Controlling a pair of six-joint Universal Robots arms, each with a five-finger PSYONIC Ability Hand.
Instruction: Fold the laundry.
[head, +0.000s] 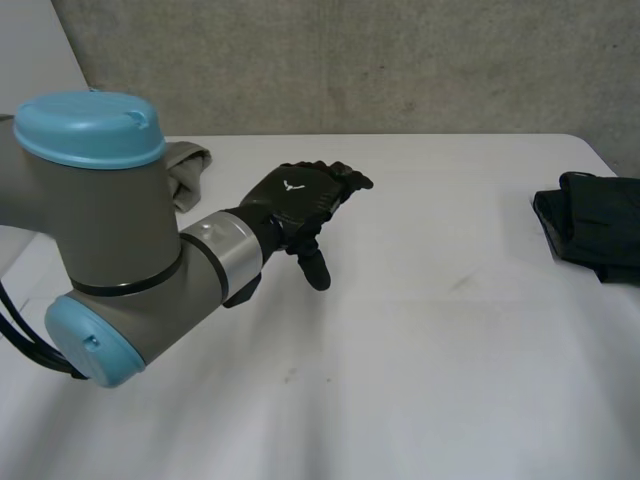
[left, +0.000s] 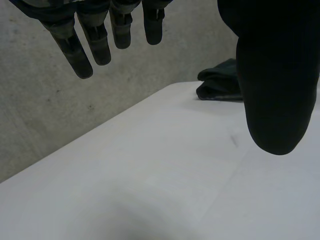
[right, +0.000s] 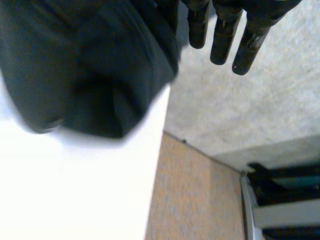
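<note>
My left hand (head: 300, 200) hovers above the middle of the white tabletop (head: 420, 350), fingers (left: 97, 45) straight and released, holding nothing. A folded dark garment (head: 595, 225) lies at three o'clock, right at the tabletop's edge. My right hand (right: 223, 35) hangs over it, fingers loose. A beige cloth (head: 188, 168) sits at ten o'clock. I judge a careless grab could drag the garment off that edge.

— How is the left hand (head: 292, 196) held?
— It is stretched forward from the left arm (head: 110, 220), fingers (left: 82, 57) straight, thumb (left: 277, 90) set apart and pointed downward; nothing is grasped.
— And the right hand (right: 220, 40)?
— Its fingers are seen straight and slightly spread.
</note>
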